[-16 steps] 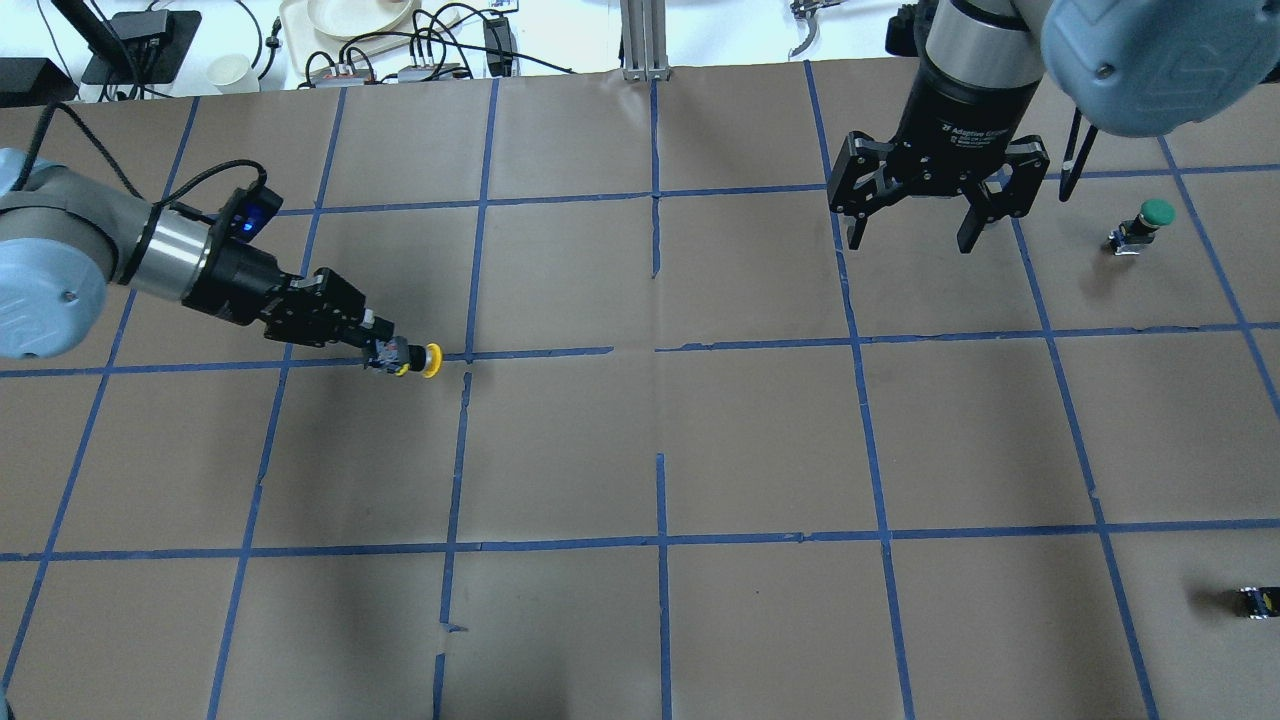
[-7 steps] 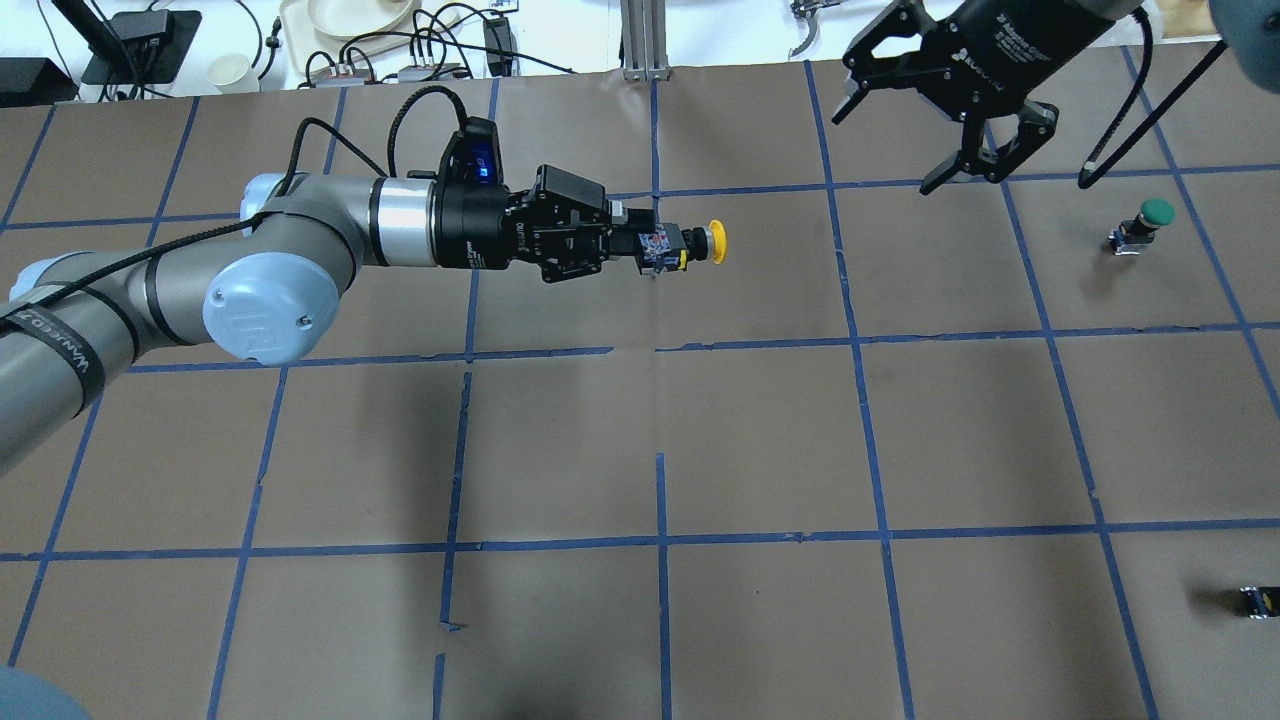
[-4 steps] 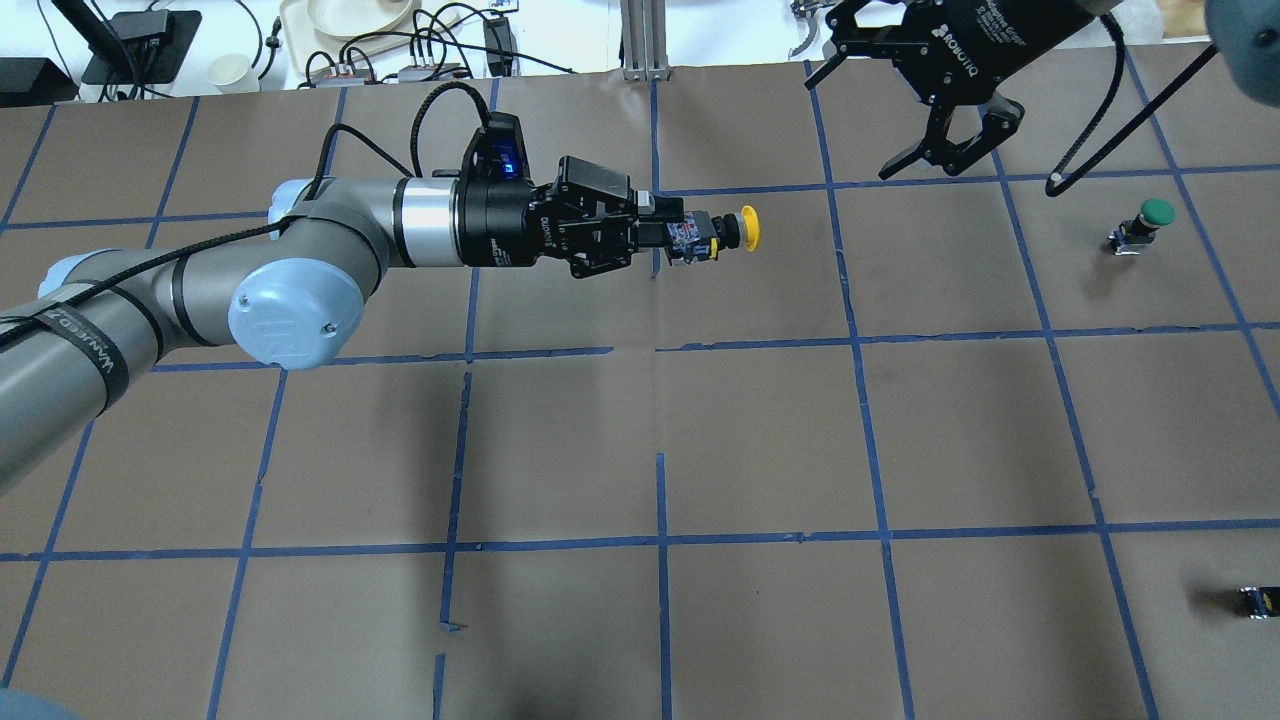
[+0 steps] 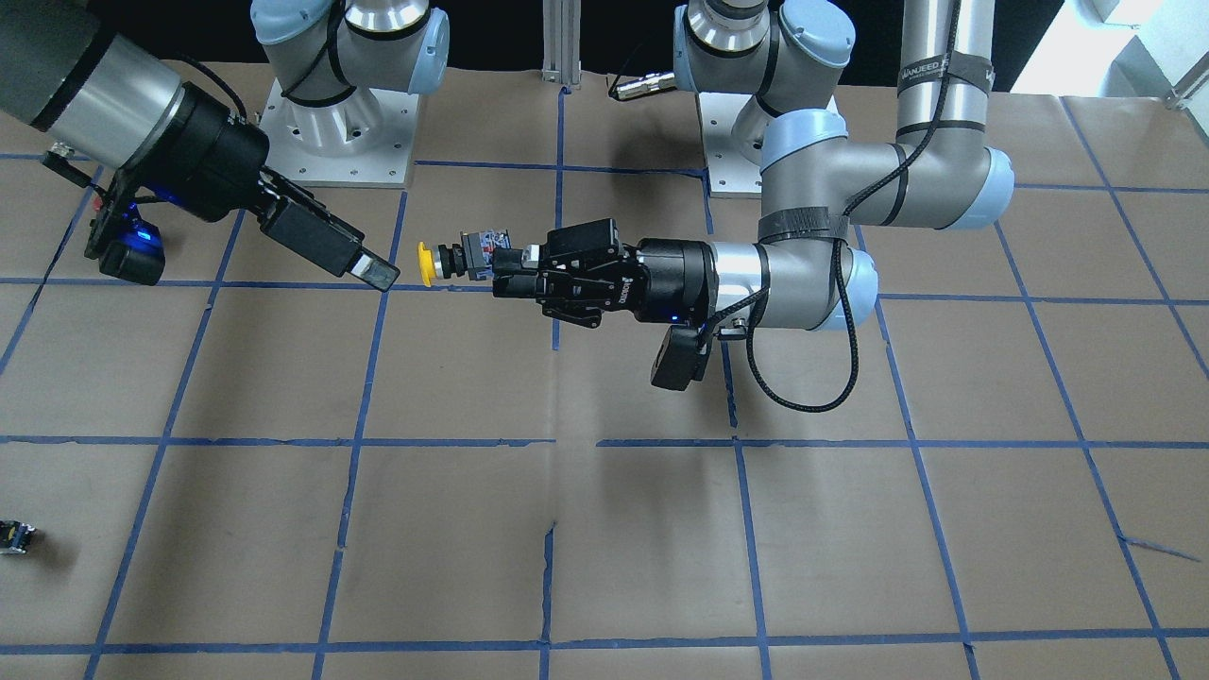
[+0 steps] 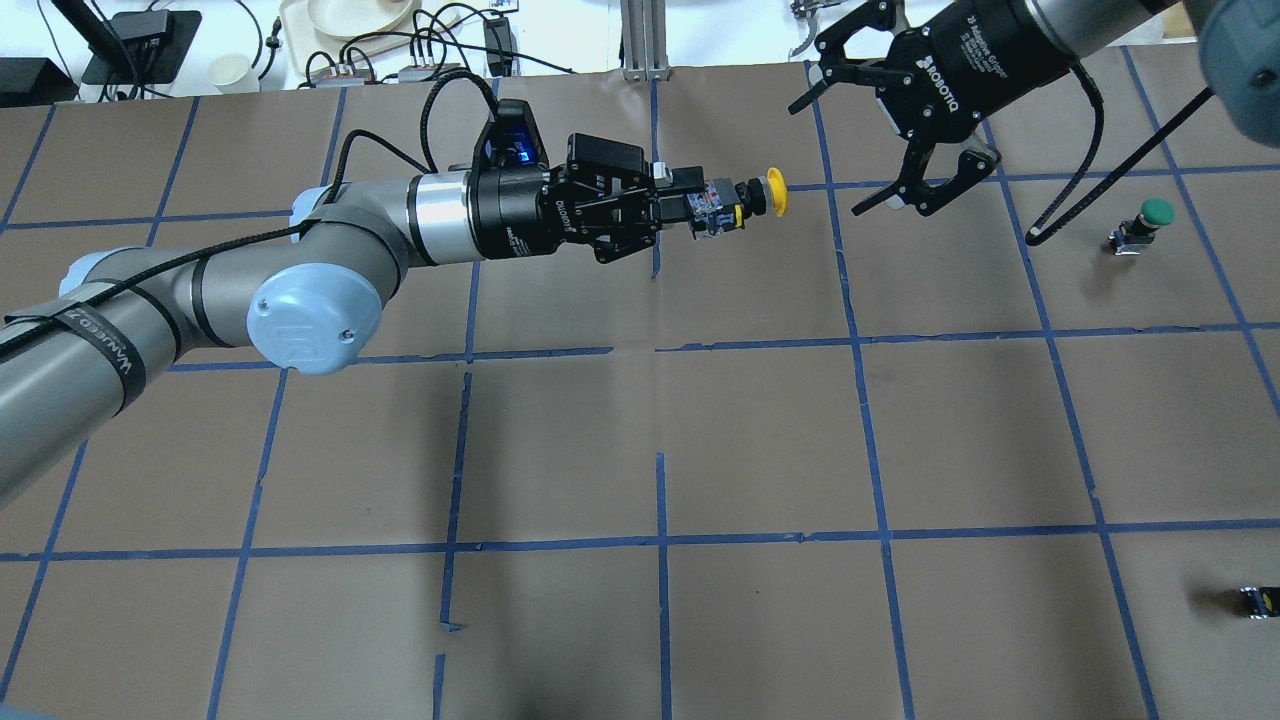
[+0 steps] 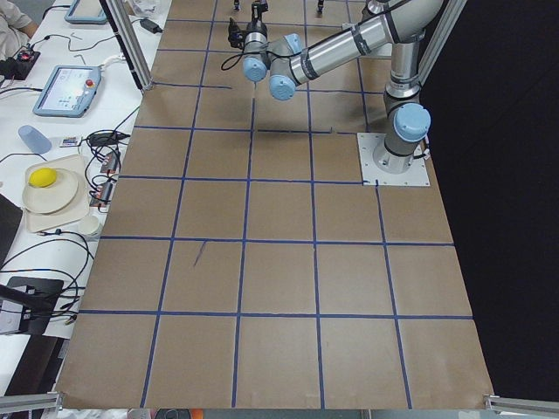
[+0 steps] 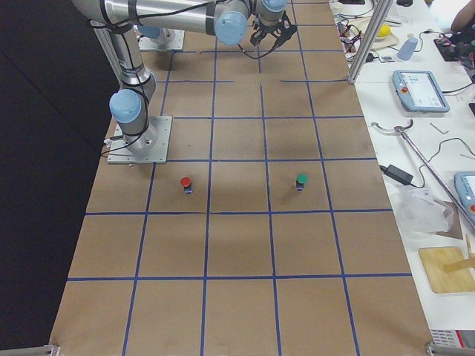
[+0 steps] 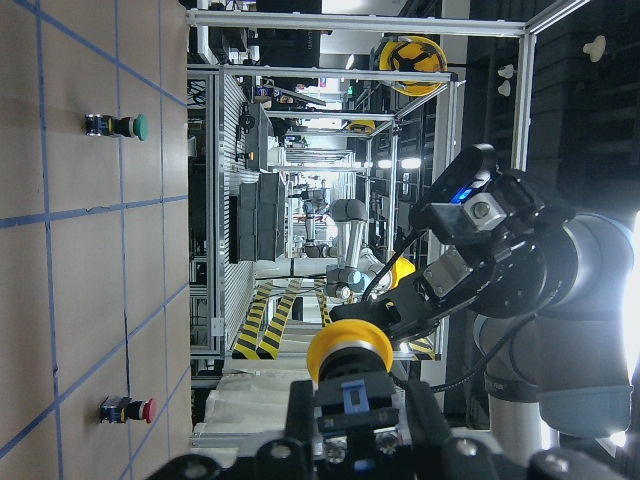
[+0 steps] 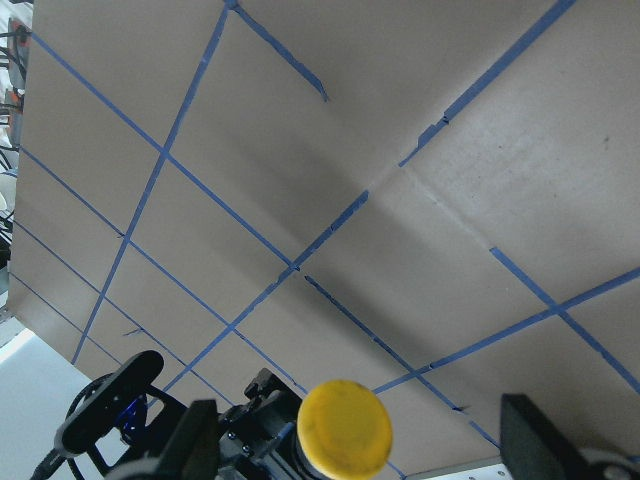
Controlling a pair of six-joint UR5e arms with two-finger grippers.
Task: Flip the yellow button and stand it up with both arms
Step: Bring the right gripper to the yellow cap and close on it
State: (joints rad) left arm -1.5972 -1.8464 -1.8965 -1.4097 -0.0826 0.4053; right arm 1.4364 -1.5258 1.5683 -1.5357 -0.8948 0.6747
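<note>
The yellow button (image 5: 758, 195) is held sideways in the air above the table, its yellow cap pointing at my right gripper. It also shows in the front view (image 4: 444, 262). My left gripper (image 5: 700, 205) is shut on the button's black base, with the arm stretched level over the table's far middle. My right gripper (image 5: 828, 160) is open and empty. It is tilted toward the cap with a small gap between them, one finger (image 4: 364, 264) close beside the cap. In the right wrist view the cap (image 9: 345, 427) lies between the two open fingers.
A green-capped button (image 5: 1150, 222) stands upright at the far right. A red-capped button (image 7: 185, 182) stands near the right arm's base. A tiny black block (image 5: 1258, 600) lies at the near right edge. Cables and dishes (image 5: 350, 30) sit beyond the far edge.
My left arm has lifted the button higher and carried it rightward and farther out. My right gripper has swung left and turned its open fingers toward the cap.
</note>
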